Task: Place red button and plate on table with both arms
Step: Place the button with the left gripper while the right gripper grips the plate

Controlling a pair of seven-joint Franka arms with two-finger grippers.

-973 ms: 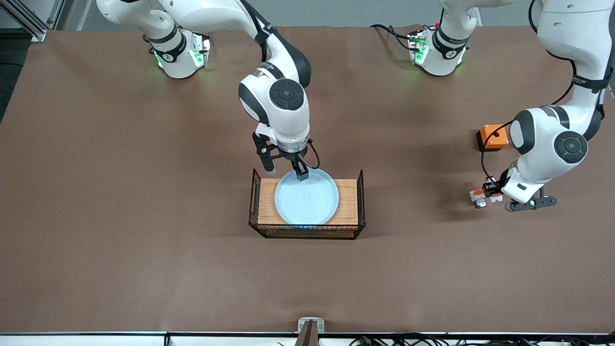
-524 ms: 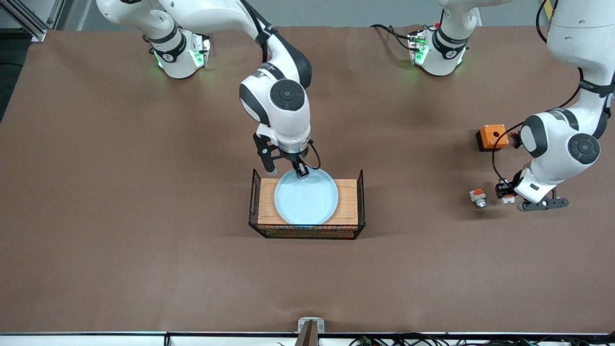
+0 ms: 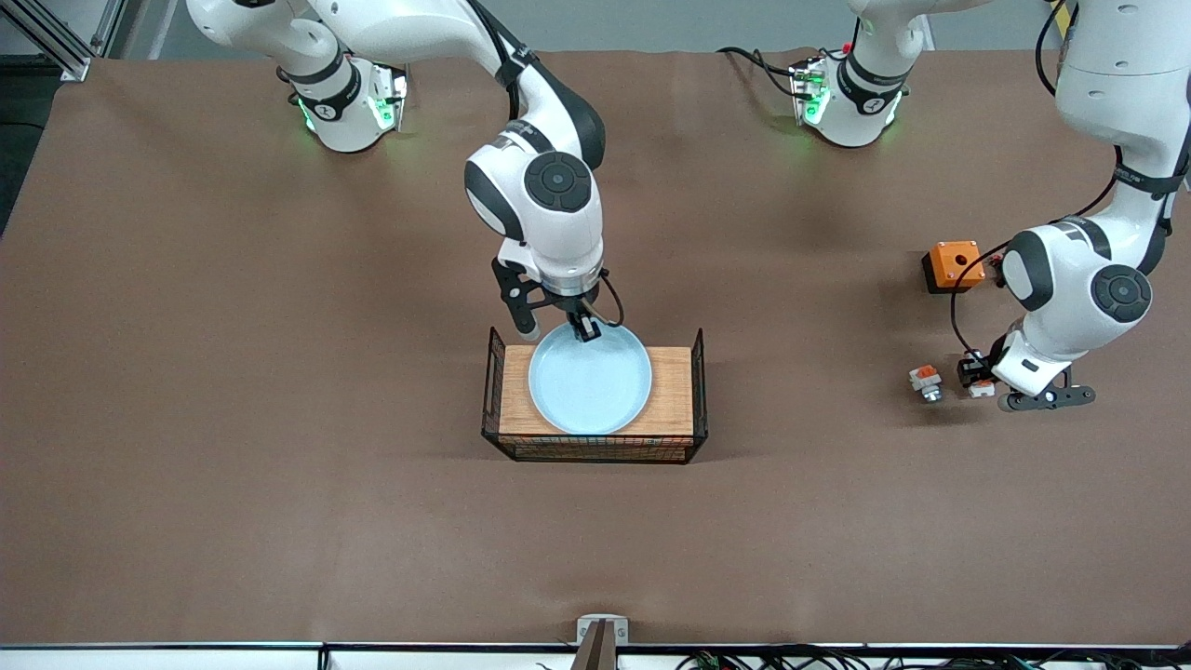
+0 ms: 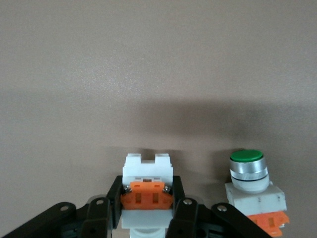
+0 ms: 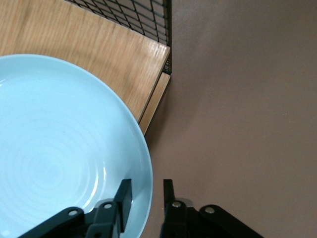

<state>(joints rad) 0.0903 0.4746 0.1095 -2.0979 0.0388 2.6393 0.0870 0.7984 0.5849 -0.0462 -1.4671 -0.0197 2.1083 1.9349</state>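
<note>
The pale-blue plate (image 3: 590, 381) lies on the wooden-topped crate (image 3: 672, 391). My right gripper (image 3: 584, 328) is open astride the plate's rim on the side farther from the front camera. In the right wrist view (image 5: 147, 182) one finger sits inside the plate (image 5: 54, 158) and the other outside, with a thin gap to the rim. My left gripper (image 3: 975, 377) is shut on the red button (image 4: 147, 171), a white part with an orange-red band, low over the table (image 3: 279, 465) at the left arm's end. Its cap end is hidden.
A near-identical white-and-orange part (image 3: 924, 381) with a silver ring and green cap (image 4: 247, 157) stands on the table beside my left gripper. An orange box with a hole (image 3: 953, 264) lies farther from the front camera. The crate (image 5: 74, 39) has black wire ends.
My left gripper has carried the red button away from the green-capped part, toward the left arm's end. My right gripper and the plate have hardly moved.
</note>
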